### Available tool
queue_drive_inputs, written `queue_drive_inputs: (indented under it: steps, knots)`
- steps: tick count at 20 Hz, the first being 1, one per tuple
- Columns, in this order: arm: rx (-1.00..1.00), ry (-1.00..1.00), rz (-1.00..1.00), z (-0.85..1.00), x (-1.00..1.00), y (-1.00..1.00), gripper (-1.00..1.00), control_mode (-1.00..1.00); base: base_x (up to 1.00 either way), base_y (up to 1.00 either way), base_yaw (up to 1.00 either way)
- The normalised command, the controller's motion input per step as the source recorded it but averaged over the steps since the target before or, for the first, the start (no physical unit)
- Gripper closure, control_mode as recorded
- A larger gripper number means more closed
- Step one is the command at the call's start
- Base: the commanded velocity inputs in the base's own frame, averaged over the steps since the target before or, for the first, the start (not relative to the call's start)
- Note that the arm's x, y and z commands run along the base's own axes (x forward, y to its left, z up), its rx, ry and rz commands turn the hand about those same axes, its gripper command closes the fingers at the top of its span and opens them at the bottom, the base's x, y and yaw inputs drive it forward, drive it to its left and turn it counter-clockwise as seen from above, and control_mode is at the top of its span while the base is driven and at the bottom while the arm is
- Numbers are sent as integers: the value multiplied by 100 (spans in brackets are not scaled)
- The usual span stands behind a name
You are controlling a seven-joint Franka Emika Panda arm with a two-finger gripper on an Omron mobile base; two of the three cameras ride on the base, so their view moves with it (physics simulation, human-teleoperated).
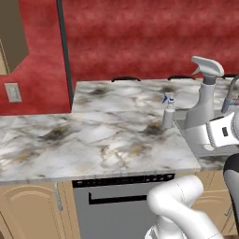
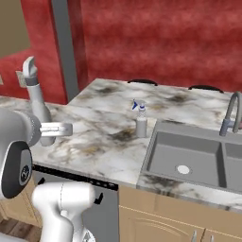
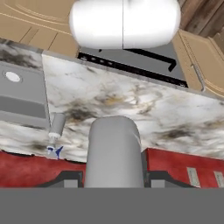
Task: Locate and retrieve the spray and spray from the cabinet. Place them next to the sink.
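Observation:
My gripper point(image 2: 47, 130) is shut on the lower body of a tall pale-grey spray bottle with a pistol trigger head point(image 2: 35, 101), holding it upright over the marble counter point(image 2: 94, 142). The same bottle point(image 1: 205, 93) rises above the gripper point(image 1: 200, 134) in the left base view and stands between the fingers point(image 3: 70, 178) as a grey cylinder point(image 3: 114, 148) in the hand view. The second spray, small with a blue-tipped nozzle point(image 2: 141, 123) point(image 1: 168, 113) point(image 3: 56, 127), stands on the counter beside the sink point(image 2: 156, 146). A corner of the tan cabinet point(image 1: 11, 37) shows at upper left.
The grey double sink has a curved faucet point(image 2: 230, 116) at its back. A red wall point(image 1: 140, 37) backs the counter, with an outlet point(image 1: 13, 92) at left. A dishwasher front point(image 1: 116, 200) and tan lower doors point(image 2: 160, 222) sit under the counter edge.

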Motion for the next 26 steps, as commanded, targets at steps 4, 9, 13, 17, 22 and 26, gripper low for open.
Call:
queue_drive_inputs:
  steps: [4,9,13,17,22,26]
  knots:
    - [0,0,0,0,0,0,100,100,56,-11,-21]
    - [0,0,0,0,0,0,100,100,47,0,-20]
    - [0,0,0,0,0,0,100,100,31,-4,-8]
    - [0,0,0,0,0,0,100,100,22,-22,0]
    - [0,0,0,0,0,0,100,100,25,-23,0]
    - [0,0,0,0,0,0,100,100,31,-48,0]
